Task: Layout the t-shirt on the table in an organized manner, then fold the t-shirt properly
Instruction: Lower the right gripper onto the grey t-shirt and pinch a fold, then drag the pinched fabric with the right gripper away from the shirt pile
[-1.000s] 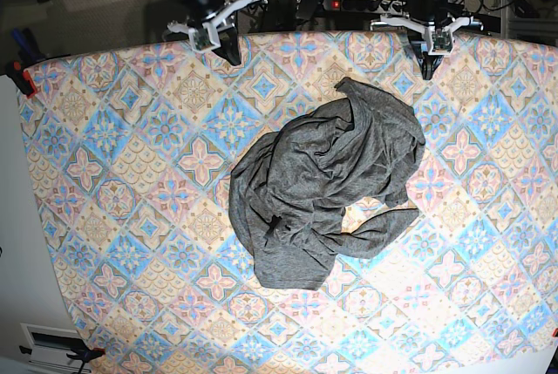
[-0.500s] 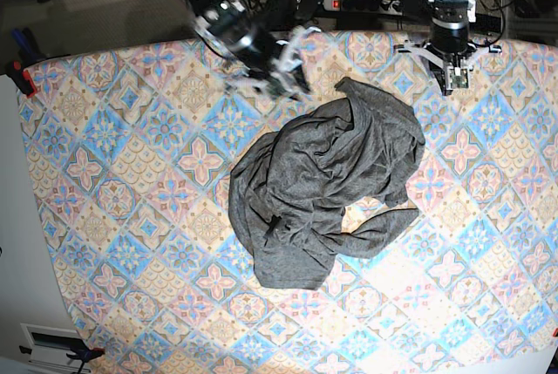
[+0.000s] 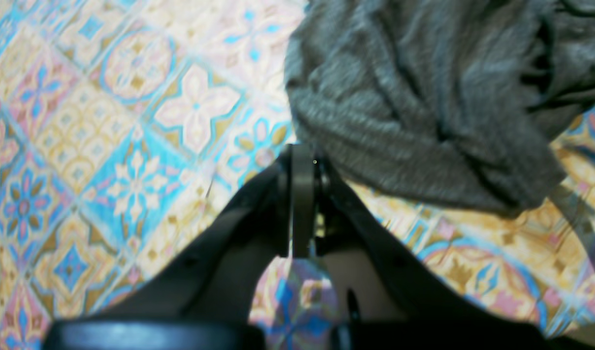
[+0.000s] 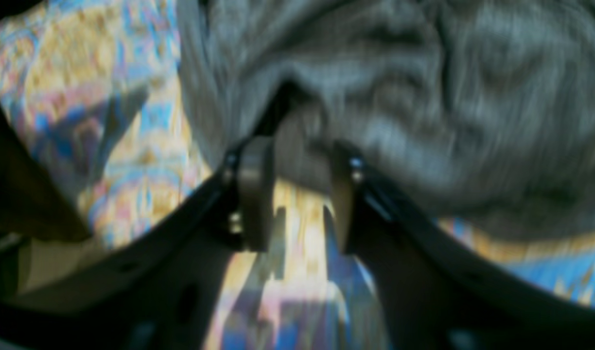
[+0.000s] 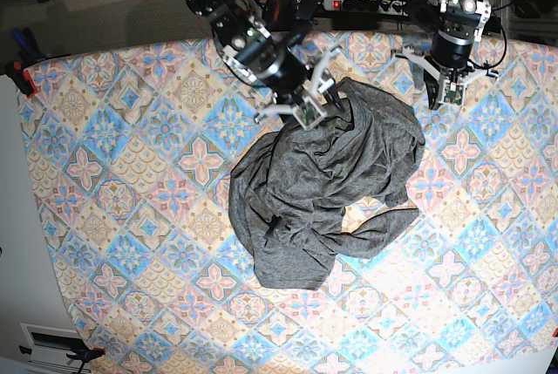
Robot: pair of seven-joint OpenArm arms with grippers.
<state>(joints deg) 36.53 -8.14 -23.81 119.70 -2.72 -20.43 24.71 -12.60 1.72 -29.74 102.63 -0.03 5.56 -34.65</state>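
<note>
T-shirt (image 5: 327,187): crumpled grey heap, centre of the patterned counter (image 5: 113,182).
Right gripper (image 5: 307,105): jaws spread, at the heap's upper-left edge.
Left gripper (image 5: 440,95): pressed together, just beyond the shirt's upper right.

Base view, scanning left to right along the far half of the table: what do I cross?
Bare table → right hand, jaws open at the t-shirt's edge → crumpled t-shirt → left hand, shut.

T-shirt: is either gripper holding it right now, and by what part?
Nothing is held. The right gripper is open at the t-shirt's rear edge, cloth not pinched. The left gripper is shut, empty, beside it.
</note>
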